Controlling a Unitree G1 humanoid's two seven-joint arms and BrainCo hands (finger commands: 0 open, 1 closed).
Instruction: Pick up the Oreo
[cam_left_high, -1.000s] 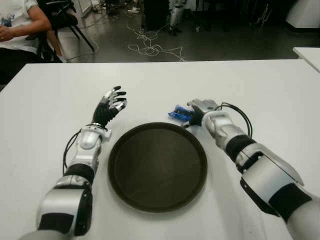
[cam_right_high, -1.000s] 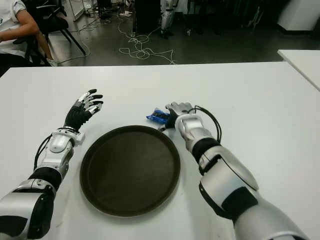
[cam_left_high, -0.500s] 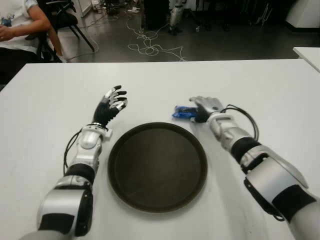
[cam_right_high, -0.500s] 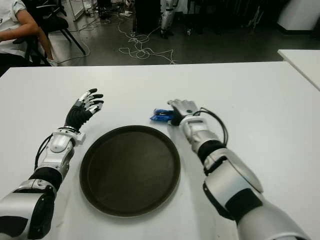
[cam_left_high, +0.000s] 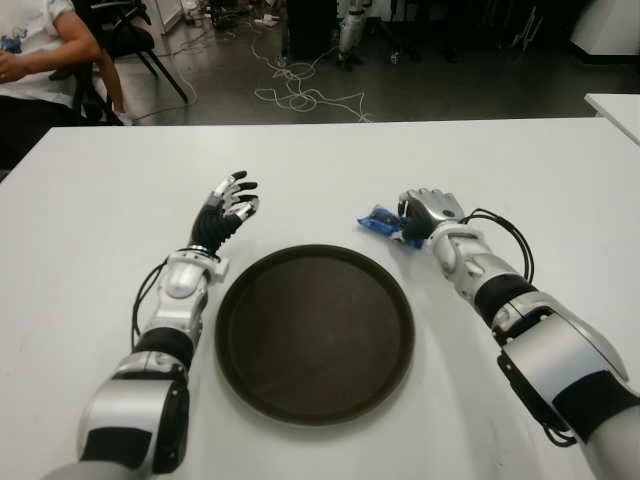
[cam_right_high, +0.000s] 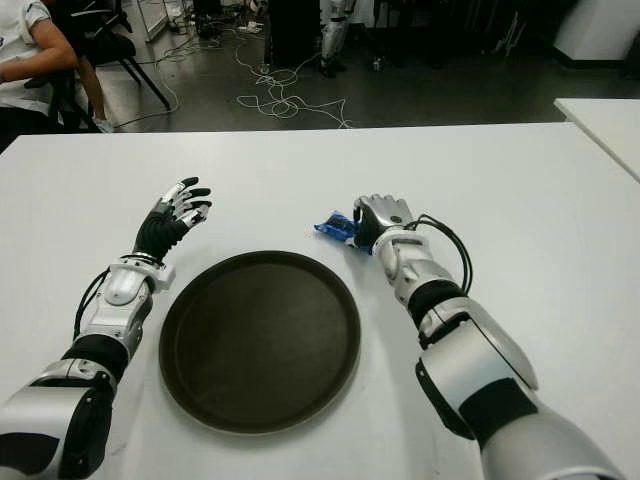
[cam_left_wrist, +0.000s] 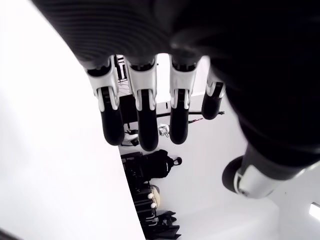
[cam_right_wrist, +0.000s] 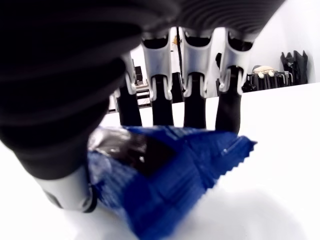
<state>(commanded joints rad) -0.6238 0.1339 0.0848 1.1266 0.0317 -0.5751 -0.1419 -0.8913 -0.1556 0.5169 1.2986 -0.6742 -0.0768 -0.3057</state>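
The Oreo (cam_left_high: 381, 220) is a small blue packet just beyond the far right rim of the round dark tray (cam_left_high: 228, 330). My right hand (cam_left_high: 424, 213) is at its right side with the fingers (cam_right_wrist: 194, 107) curled over the top of the blue packet (cam_right_wrist: 170, 175) and the thumb beneath it. I cannot tell whether the packet touches the white table (cam_left_high: 520, 170). My left hand (cam_left_high: 226, 206) is raised to the left of the tray, fingers (cam_left_wrist: 142, 115) spread and holding nothing.
The tray holds nothing. A seated person (cam_left_high: 35, 45) is beyond the table's far left corner. Cables (cam_left_high: 300, 95) lie on the floor behind. The corner of a second white table (cam_left_high: 618, 105) shows at the far right.
My right hand has moved rightward, away from the tray's rim, taking the blue packet with it, and its fingers have curled over the packet. The left hand has barely shifted.
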